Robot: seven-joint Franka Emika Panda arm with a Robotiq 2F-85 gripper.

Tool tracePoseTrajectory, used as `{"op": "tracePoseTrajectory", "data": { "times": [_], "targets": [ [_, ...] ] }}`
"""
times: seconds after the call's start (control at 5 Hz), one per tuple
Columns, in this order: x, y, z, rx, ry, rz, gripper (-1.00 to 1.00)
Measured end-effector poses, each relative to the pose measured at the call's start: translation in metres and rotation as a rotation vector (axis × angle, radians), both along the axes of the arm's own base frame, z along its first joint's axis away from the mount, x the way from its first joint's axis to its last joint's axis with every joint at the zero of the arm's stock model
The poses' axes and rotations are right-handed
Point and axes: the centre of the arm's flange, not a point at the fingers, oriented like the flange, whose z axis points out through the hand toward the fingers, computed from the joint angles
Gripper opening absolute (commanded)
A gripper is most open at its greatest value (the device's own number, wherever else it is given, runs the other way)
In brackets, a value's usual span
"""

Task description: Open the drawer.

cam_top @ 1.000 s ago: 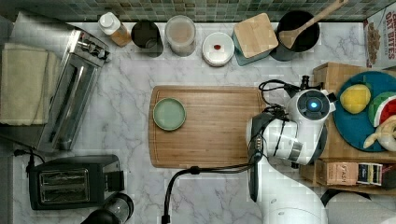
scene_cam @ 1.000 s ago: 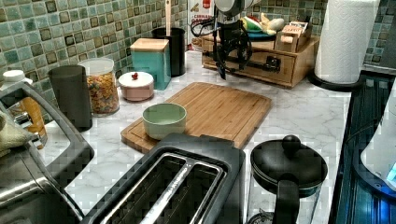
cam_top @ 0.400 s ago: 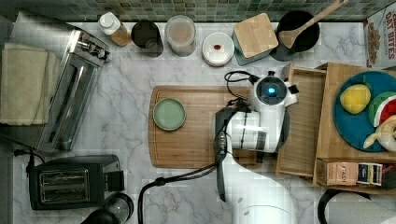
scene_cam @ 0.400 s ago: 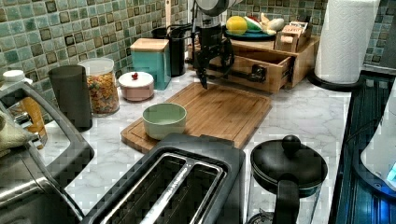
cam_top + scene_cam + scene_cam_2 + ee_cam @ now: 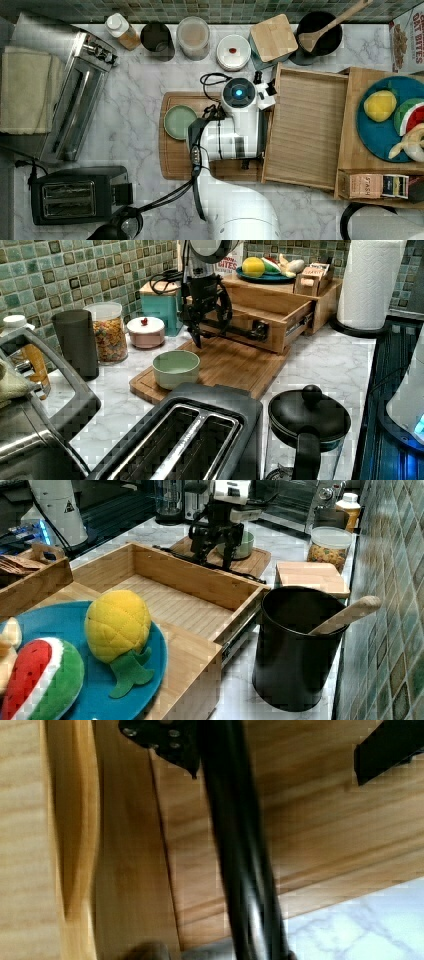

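Light-wood drawer point(image 5: 306, 131), pulled well out, black bar handle point(image 5: 227, 331) in front

The drawer point(image 5: 307, 131) is pale wood with a fine ribbed floor, matt; its bar handle point(image 5: 239, 845) is glossy black metal. The cutting board point(image 5: 235, 365) is warmer smooth wood. The counter point(image 5: 135, 115) is polished white marble, grey-veined. The bowl point(image 5: 175, 368) looks glazed ceramic. The toaster point(image 5: 79, 195) is matt black.
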Motion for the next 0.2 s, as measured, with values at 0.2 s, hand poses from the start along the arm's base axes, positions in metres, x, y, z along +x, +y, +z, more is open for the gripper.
{"op": "tracePoseTrajectory", "data": {
  "times": [0.2],
  "targets": [
    [-0.0046,-0.0051,0.0032,0.0,-0.009,-0.024,1.0]
  ]
}}
